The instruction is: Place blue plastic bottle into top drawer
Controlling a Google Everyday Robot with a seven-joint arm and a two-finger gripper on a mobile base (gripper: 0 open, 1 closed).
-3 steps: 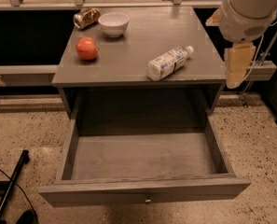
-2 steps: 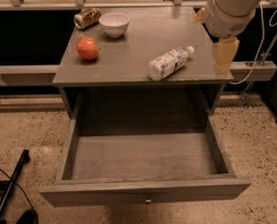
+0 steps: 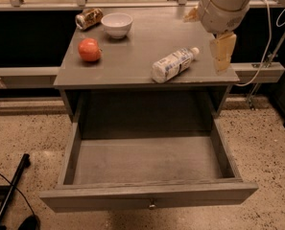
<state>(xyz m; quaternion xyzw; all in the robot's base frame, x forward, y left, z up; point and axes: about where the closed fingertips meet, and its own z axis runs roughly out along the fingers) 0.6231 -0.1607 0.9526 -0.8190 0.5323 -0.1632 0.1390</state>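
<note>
The blue plastic bottle [image 3: 172, 64] lies on its side near the front right of the grey cabinet top [image 3: 132, 51], white cap pointing right and away. The top drawer [image 3: 147, 174] is pulled fully out below, with a small round knob on its front, and nothing shows inside it. My gripper [image 3: 222, 51] hangs from the white arm over the cabinet's right edge, just right of the bottle's cap, pointing down. It is apart from the bottle and holds nothing that I can see.
On the cabinet top stand a red apple [image 3: 89, 50] at the left, a white bowl [image 3: 117, 24] at the back and a brown metallic can [image 3: 89, 18] lying at the back left. A cable [image 3: 271, 47] hangs at the right. A black pole [image 3: 10, 195] lies on the floor at the left.
The arm and gripper have moved left and away, from beyond the cabinet's right side to over its right edge, nearer the bottle. The bottle and drawer have not moved.
</note>
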